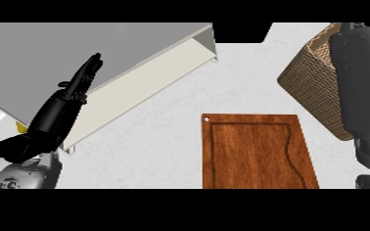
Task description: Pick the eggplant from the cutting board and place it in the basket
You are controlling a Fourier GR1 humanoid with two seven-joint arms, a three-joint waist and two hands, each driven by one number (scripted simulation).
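Eggplant first: you will not find it in this view. The brown wooden cutting board (256, 151), rectangular with a routed groove and a small hole at one corner, lies bare. So the pick looks done, and the step in hand is, by my judgement, the carry or the release at the basket. The woven brown wicker basket (311, 83) stands just beyond the board's upper right corner. The black right hand (354, 78) hangs over it along the view's right edge. The eggplant may be hidden in that hand or already down inside the basket; you cannot tell which, nor how the fingers are set. Your next move calls for making sure the eggplant is over the basket's opening before letting go, then lifting clear of the rim. The black left hand (76, 90) rests at the left, fingers straight and pointing up, holding nothing. All stands on a white marbled counter (159, 142); a large grey box (94, 44) with a cream side lies across the upper left.
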